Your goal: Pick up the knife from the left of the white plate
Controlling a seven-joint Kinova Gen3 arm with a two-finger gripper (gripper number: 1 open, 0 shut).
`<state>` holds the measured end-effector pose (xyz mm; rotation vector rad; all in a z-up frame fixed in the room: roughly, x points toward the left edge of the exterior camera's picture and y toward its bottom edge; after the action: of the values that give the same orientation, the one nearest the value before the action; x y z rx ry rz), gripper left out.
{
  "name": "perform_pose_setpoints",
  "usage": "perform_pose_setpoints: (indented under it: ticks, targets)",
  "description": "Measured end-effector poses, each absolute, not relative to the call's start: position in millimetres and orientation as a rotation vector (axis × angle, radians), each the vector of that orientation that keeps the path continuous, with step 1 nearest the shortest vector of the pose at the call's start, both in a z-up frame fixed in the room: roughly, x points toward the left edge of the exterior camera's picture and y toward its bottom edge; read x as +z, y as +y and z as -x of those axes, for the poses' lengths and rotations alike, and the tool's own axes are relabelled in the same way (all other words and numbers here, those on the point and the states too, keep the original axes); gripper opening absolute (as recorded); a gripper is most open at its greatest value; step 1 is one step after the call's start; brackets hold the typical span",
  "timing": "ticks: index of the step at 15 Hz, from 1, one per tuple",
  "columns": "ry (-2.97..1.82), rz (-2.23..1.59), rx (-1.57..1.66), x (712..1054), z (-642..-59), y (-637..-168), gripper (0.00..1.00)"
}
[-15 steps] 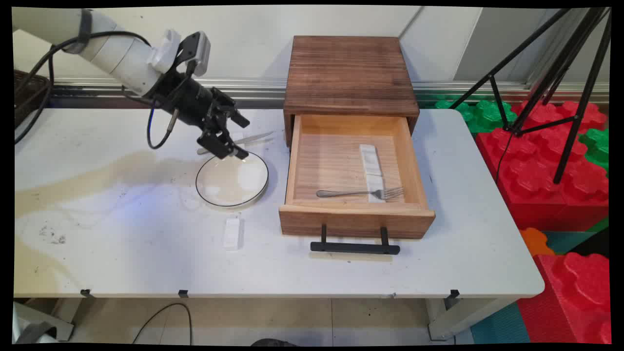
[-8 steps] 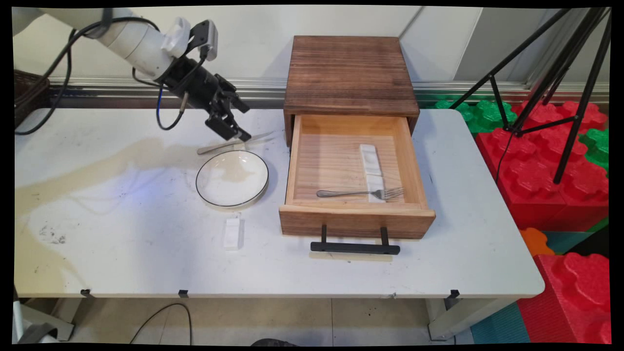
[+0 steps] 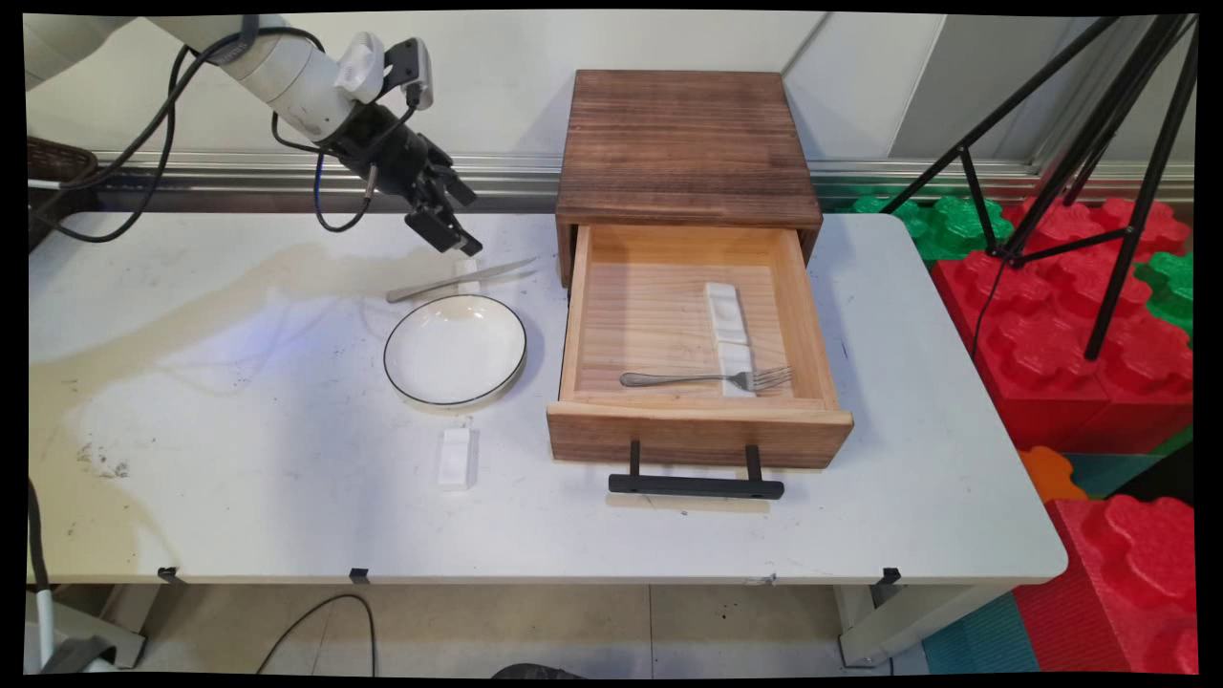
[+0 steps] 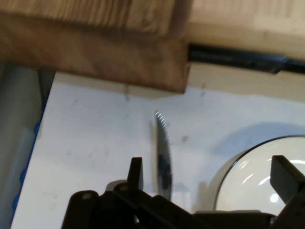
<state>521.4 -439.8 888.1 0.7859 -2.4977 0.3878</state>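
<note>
My black gripper (image 3: 447, 229) hangs open above the back of the table, just behind a silver knife (image 3: 459, 279), and holds nothing. The knife lies slanted, propped on a small white rest (image 3: 467, 271). In front of it sits a white plate with a dark rim (image 3: 455, 350). In the hand view the serrated blade (image 4: 163, 152) lies on the table below the open gripper (image 4: 209, 168), nearer the left finger (image 4: 136, 171). The plate (image 4: 259, 183) shows at the lower right, and the right finger (image 4: 286, 177) is over it.
A wooden cabinet (image 3: 684, 143) stands at the back with its drawer (image 3: 697, 435) pulled out; a fork (image 3: 707, 378) and a white rest (image 3: 726, 315) lie inside. A small white block (image 3: 455, 458) sits in front of the plate. Tripod legs (image 3: 1051, 143) and red foam blocks (image 3: 1099, 344) are at the right.
The gripper has risen from the plate's back rim and drawn back toward the wall, ending above and behind the knife. Nothing on the table moved.
</note>
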Motion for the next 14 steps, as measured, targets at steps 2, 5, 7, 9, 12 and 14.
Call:
perform_pose_setpoints:
  ticks: [2, 5, 7, 9, 12, 14]
  targets:
    - [-2.501, -0.816, 0.383, 883, -531, -445, 1.00]
    - [-2.502, -0.867, 0.365, 874, -545, -448, 1.00]
    - [-2.499, -0.913, 0.343, 866, -559, -448, 1.00]
    - [-2.502, -0.937, 0.320, 859, -569, -447, 1.00]
    - [-2.509, -0.946, 0.296, 852, -580, -444, 1.00]
    - [-2.511, -0.948, 0.287, 847, -585, -443, 1.00]
